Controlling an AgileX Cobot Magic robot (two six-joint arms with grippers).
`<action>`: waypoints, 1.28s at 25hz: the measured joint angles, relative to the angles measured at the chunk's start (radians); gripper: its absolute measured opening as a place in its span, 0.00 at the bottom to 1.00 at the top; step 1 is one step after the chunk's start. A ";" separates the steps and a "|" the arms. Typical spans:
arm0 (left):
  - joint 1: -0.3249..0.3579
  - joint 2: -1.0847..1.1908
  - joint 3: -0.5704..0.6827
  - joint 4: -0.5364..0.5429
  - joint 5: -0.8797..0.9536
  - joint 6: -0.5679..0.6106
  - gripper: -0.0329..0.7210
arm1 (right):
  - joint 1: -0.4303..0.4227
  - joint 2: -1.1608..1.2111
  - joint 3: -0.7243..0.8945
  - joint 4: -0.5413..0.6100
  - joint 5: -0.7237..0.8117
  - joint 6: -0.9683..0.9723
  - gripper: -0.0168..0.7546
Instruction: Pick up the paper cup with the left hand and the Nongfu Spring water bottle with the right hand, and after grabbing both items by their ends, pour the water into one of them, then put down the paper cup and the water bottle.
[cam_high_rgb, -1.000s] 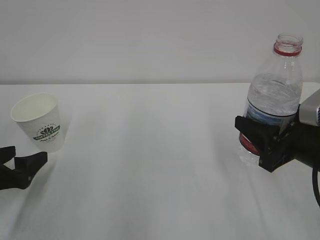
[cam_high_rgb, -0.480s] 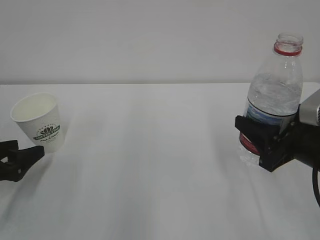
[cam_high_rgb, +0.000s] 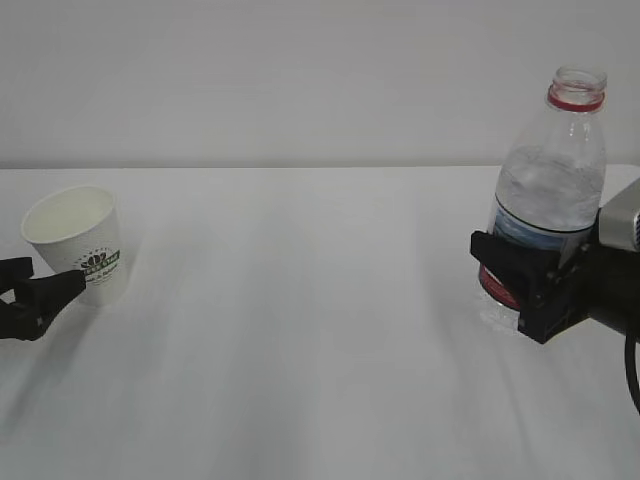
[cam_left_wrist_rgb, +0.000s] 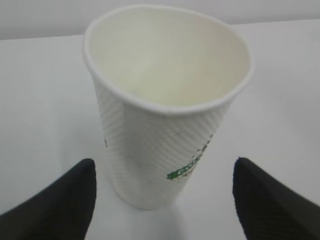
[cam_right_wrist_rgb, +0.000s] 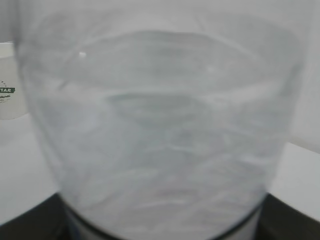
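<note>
Since the earlier frames, the left hand's end effector (cam_high_rgb: 20, 290) has crept up to the paper cup (cam_high_rgb: 78, 243), jaws spread wide either side of its base without gripping. White and tapered, with a green logo and a cream inside, the cup stands upright on the desk (cam_high_rgb: 300, 330) at far left. Far right, the right hand's end effector (cam_high_rgb: 525, 285) is clamped around the Nongfu Spring water bottle (cam_high_rgb: 552, 190), uncapped, upright, partly full of water (cam_right_wrist_rgb: 160, 140)

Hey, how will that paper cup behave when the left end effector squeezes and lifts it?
The paper cup looks empty, so probably very light. Its thin open rim may crush under a hard squeeze. Tall and narrow-based, it could tip if nudged.
</note>
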 joint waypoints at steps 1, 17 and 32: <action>0.000 0.000 -0.005 0.000 0.000 0.002 0.87 | 0.000 0.000 0.000 0.000 0.000 0.000 0.61; 0.000 0.052 -0.071 0.000 0.000 0.029 0.87 | 0.000 0.000 0.000 0.000 0.000 0.000 0.60; -0.064 0.052 -0.091 -0.016 0.000 0.019 0.96 | 0.000 0.000 0.000 0.001 0.000 0.000 0.60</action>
